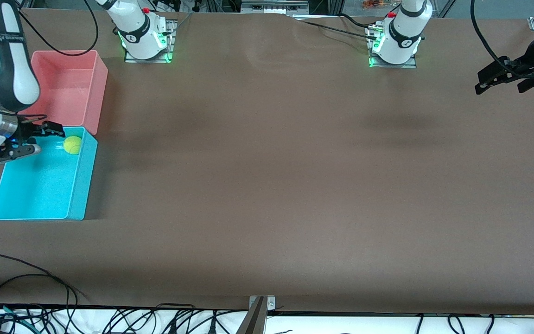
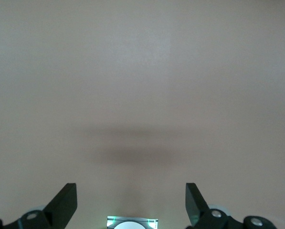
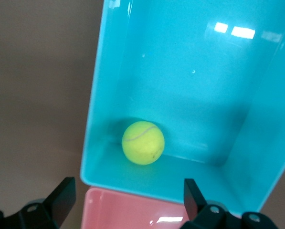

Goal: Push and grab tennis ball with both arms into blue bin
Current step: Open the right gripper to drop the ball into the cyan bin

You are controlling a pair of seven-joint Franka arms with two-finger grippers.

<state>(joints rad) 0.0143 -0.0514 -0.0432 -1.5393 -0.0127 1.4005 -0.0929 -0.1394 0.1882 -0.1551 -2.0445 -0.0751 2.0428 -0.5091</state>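
The yellow-green tennis ball (image 1: 72,144) lies inside the blue bin (image 1: 79,185), on its floor at the end that adjoins the pink bin. In the right wrist view the ball (image 3: 142,142) rests against the blue bin's end wall (image 3: 100,95). My right gripper (image 1: 40,139) is open and empty, held over the blue bin's edge next to the pink bin, close above the ball; its jaws (image 3: 128,195) stand wide apart. My left gripper (image 1: 499,81) is open and empty, held up over bare table at the left arm's end (image 2: 131,195).
A pink bin (image 1: 96,88) of the same size stands against the blue bin, farther from the front camera; it also shows in the right wrist view (image 3: 132,212). Both bins sit at the right arm's end of the brown table (image 1: 271,185). Black cables (image 1: 26,278) lie along the front edge.
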